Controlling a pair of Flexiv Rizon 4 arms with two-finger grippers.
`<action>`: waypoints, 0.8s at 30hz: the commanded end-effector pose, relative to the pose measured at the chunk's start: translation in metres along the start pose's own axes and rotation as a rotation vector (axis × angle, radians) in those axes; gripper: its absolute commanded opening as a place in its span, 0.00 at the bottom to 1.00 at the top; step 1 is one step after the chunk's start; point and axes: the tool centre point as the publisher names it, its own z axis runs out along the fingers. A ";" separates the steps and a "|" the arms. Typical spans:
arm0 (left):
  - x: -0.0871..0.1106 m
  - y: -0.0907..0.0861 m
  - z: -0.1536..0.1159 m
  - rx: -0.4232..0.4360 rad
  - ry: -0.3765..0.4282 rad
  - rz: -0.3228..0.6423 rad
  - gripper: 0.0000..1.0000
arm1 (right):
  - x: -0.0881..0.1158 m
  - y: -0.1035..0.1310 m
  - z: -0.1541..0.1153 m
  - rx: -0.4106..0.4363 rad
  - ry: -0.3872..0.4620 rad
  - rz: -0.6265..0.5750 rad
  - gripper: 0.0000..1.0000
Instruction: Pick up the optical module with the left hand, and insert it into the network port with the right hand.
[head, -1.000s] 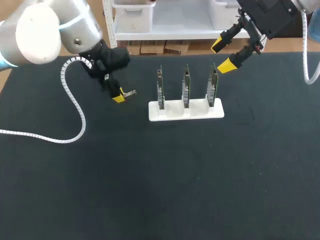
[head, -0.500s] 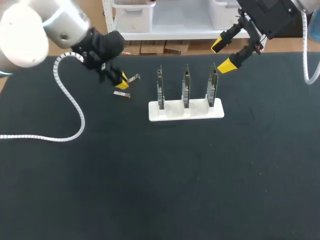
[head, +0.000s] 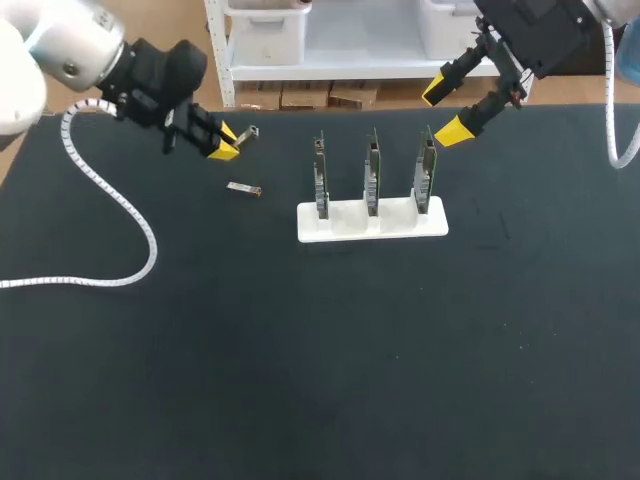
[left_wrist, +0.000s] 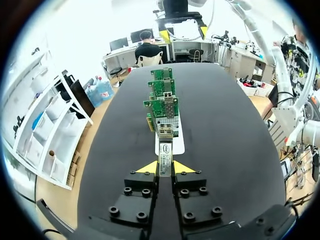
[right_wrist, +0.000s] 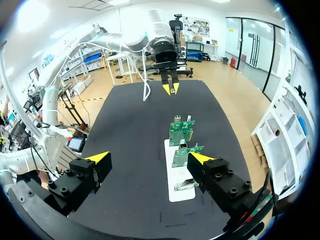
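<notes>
My left gripper (head: 226, 143) hangs above the table's back left, shut on a small silver optical module (head: 249, 131) that sticks out past its yellow tips. In the left wrist view the module (left_wrist: 165, 152) stands upright between the fingers of the left gripper (left_wrist: 165, 168), in line with the row of boards (left_wrist: 163, 99) ahead. A white stand (head: 372, 222) carries three upright green boards with network ports (head: 371, 178). My right gripper (head: 446, 110) is open, above and behind the stand's right end. In the right wrist view that right gripper (right_wrist: 150, 159) is empty over the stand (right_wrist: 179, 175).
A second small module (head: 243, 188) lies flat on the black table (head: 320, 350), left of the stand. My left arm's white coiled cable (head: 130, 215) trails over the table's left side.
My left gripper has risen and tilted with the module in it, uncovering the second module on the table. The right arm has kept still.
</notes>
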 end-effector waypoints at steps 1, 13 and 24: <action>0.001 -0.005 -0.001 -0.011 -0.003 0.001 0.00 | 0.001 0.002 0.000 0.005 -0.001 0.000 1.00; 0.001 -0.005 -0.001 -0.011 -0.003 0.001 0.00 | 0.001 0.002 0.000 0.005 -0.001 0.000 1.00; -0.034 0.007 -0.028 -0.053 -0.071 0.036 0.00 | 0.001 0.002 0.000 0.005 -0.001 0.000 1.00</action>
